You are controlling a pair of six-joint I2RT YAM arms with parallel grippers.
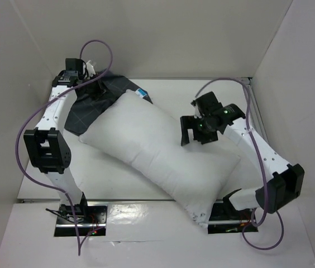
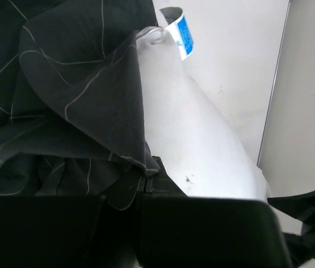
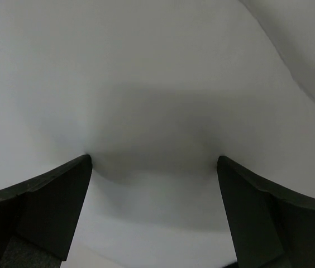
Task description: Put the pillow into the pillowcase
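Note:
The white pillow [image 1: 157,151] lies diagonally across the table, from back left to front right. The dark grid-patterned pillowcase [image 1: 87,109] is bunched at the back left, with the pillow's far corner lying on it. My left gripper [image 1: 96,88] is shut on the pillowcase's hem. In the left wrist view the gripper [image 2: 145,176] pinches a fold of the pillowcase [image 2: 74,95] right beside the pillow [image 2: 202,139]. My right gripper [image 1: 195,134] is open over the pillow's right side. In the right wrist view the gripper [image 3: 153,162] has both tips above the pillow [image 3: 152,84].
A blue and white label [image 1: 142,93] sticks out at the pillow's far corner; it also shows in the left wrist view [image 2: 183,34]. White walls [image 1: 291,84] close in the table at the back and both sides. The pillow's near corner [image 1: 202,216] reaches the right arm's base.

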